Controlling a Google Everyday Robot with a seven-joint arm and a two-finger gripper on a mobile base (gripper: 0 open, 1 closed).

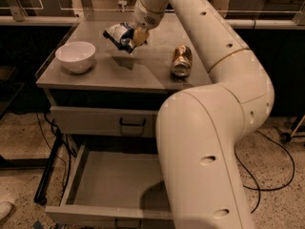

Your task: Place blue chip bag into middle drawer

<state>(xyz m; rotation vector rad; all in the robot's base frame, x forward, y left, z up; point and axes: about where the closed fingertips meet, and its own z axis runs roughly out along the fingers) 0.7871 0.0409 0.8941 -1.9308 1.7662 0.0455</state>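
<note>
Step in hand (judged): carry phase; bag grasped, not yet over the drawer.
Gripper: gripper sits above the rear-middle of the bench, wrist reaching down from the top of the view.
Jaws: clenched on one end of the blue chip bag.
Bag position: held in the air clear of the bench top; its shadow falls on the surface just below it.
Bag vs jaws: body of the bag sticks out sideways from the jaws toward the white bowl. Long axis roughly level, slightly tilted. Only the end nearest the wrist is pinched.
Key relation: middle drawer stands pulled out, well below the bag and nearer the camera. The bench front edge and the shut upper drawer front lie between them.
Next move (judged): bring the bag forward past the bench edge, then down over the grey tray. The free end leads on the bowl side, so it needs room there.
Obstruction: the big arm link hides the drawer's far side; that part cannot be checked.
Other items: copper can lying on the bench on the other side of the gripper, apart from it.
Risk (judged): one-end pinch on crinkled foil may slip or swing.
</note>
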